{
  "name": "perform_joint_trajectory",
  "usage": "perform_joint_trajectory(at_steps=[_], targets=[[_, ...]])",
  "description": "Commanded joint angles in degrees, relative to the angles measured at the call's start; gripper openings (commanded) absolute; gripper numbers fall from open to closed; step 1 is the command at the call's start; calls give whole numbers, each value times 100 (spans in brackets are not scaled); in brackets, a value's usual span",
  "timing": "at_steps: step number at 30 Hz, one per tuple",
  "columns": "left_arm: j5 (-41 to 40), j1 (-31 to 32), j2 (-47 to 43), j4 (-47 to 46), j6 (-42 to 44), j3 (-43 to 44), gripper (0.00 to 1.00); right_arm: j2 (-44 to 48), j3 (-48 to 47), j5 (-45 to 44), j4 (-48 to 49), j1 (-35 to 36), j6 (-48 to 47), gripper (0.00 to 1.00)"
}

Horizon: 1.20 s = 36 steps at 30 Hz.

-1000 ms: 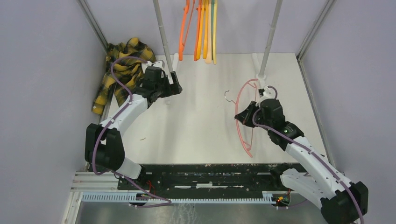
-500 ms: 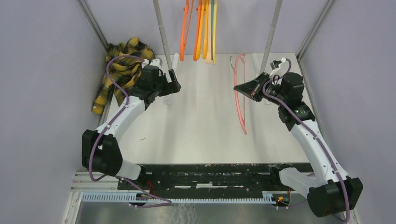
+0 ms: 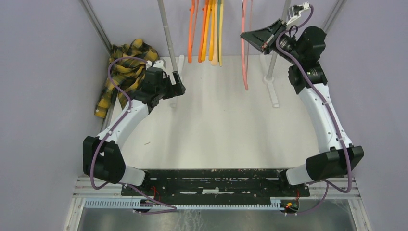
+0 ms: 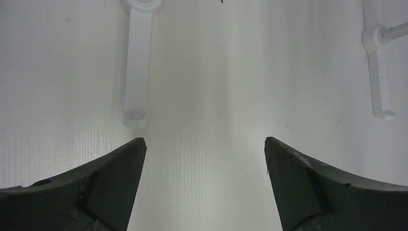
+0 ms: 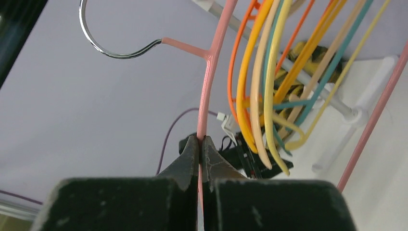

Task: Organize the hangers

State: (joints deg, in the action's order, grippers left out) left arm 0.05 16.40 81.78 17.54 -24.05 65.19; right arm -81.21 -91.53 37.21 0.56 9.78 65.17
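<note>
The right gripper (image 3: 243, 35) (image 5: 200, 142) is reaching high toward the back wall, its jaws clamped together on the thin stem of the pink hanger (image 3: 244, 62) (image 5: 208, 86). That hanger is dangling in the air, well above the table (image 3: 216, 130), just right of the other hangers (image 3: 211, 33) (image 5: 264, 96). Its metal hook (image 5: 103, 45) is showing free against the wall. The orange, yellow and teal hangers are hanging in a bunch between the two poles (image 3: 166, 33). The left gripper (image 3: 180, 89) (image 4: 204, 144) is hovering low beside the left pole's white foot (image 4: 137, 57), jaws spread wide, gripping nothing. A plaid shirt (image 3: 122, 72) is lying in the far left corner.
</note>
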Motion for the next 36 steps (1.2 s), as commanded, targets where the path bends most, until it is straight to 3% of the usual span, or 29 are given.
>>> perform_joint_trajectory(at_steps=[1, 16, 31, 36], targets=[[-237, -31, -250, -87, 300, 55, 100, -709, -751, -211, 778, -85, 339, 1], [-398, -32, -200, -58, 418, 47, 100, -2451, -1811, -297, 2594, -345, 1713, 1], [-359, -32, 302, -397, 333, -109, 100, -1490, -686, 63, 2295, -345, 1146, 1], [-377, -34, 334, -417, 331, -104, 100, -1322, -725, 77, 2277, -347, 1131, 1]])
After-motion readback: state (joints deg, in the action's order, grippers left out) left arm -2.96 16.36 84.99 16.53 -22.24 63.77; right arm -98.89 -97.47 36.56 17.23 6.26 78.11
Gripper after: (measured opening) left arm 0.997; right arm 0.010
